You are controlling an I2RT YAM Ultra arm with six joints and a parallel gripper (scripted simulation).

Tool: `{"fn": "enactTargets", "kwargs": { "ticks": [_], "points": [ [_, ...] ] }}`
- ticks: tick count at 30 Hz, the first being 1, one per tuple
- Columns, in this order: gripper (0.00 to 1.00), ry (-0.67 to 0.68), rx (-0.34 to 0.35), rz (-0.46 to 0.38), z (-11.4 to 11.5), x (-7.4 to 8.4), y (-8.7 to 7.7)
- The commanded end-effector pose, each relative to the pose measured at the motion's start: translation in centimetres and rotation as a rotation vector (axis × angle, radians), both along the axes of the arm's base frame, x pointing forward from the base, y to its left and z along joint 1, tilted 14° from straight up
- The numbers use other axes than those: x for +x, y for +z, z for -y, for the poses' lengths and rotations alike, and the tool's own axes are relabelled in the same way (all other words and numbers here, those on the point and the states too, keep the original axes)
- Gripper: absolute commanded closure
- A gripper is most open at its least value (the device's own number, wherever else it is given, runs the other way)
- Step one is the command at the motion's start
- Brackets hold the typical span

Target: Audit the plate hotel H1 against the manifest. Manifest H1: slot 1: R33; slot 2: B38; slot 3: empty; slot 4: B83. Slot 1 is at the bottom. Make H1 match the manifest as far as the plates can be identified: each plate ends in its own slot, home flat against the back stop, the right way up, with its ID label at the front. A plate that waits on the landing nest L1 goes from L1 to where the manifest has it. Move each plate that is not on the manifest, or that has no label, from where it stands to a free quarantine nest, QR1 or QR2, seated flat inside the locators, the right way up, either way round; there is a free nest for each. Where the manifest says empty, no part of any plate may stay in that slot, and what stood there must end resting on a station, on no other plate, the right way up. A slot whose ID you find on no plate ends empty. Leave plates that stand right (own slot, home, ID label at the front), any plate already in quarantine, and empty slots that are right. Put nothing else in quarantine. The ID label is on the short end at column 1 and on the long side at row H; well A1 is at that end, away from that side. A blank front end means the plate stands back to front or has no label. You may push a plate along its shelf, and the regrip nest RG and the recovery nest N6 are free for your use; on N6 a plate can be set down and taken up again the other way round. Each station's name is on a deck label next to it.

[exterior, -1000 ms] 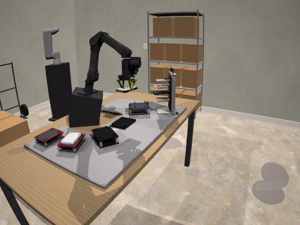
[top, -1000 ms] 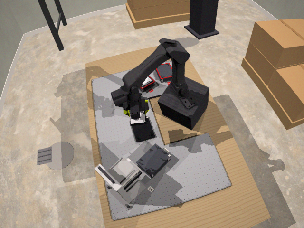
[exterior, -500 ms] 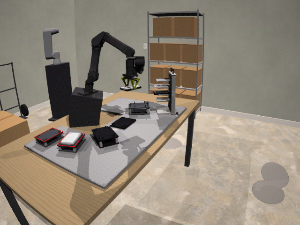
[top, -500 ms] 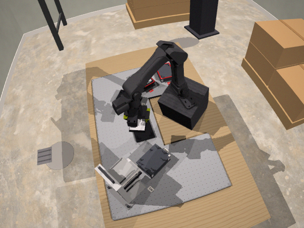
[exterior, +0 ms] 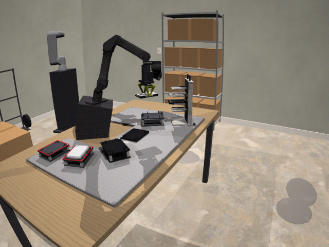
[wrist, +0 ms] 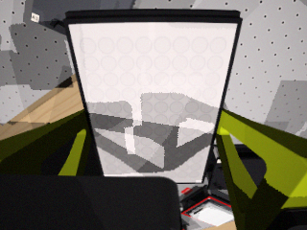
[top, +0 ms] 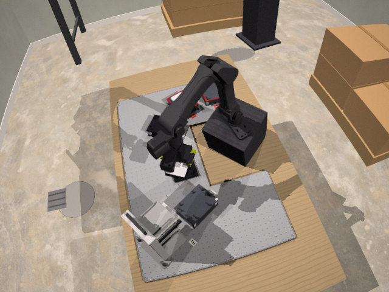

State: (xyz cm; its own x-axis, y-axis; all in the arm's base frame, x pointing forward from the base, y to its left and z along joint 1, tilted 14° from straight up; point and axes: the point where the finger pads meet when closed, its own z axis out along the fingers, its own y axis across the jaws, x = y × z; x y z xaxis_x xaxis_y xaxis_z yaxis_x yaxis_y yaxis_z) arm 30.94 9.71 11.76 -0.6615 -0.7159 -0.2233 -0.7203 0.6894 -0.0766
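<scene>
My gripper (top: 176,162) hangs high above the deck plate, between the arm's base and the plate hotel H1 (top: 154,222). It is shut on a white well plate (wrist: 153,96), gripped across its long sides by the yellow-green fingers. The plate is held flat in the air in the side view (exterior: 145,94); no label shows on it in the wrist view. The hotel (exterior: 185,99) is a grey post with several shelves, some holding plates. Their labels are too small to read.
A raised nest with a dark plate (exterior: 151,118) stands before the hotel. A flat black nest (exterior: 134,134) lies below the gripper. A black raised nest (exterior: 114,149) and two red-rimmed quarantine nests, one dark (exterior: 53,148) and one holding a white plate (exterior: 77,154), stand near the arm's base block (exterior: 92,117).
</scene>
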Motion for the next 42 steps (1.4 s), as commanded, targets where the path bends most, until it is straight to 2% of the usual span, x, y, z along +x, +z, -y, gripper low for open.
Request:
{"fn": "enactTargets", "kwargs": {
  "ticks": [1,9,20,37,38,39,42],
  "points": [
    [0.14,-0.100,0.020,-0.002,-1.2,0.4,0.7],
    [0.14,-0.192,0.042,-0.010,-3.2,0.6,1.1],
    [0.14,-0.441,0.096,-0.040,-6.9,0.2,1.3],
    [0.14,-0.446,0.098,-0.039,-11.7,-0.3,1.8],
    [0.14,-0.444,0.118,-0.022,-12.1,0.3,1.7],
    [0.14,-0.449,0.087,-0.049,-11.5,-0.5,0.1],
    [0.14,-0.467,0.086,-0.050,-10.9,-0.1,-0.2]
  ]
}}
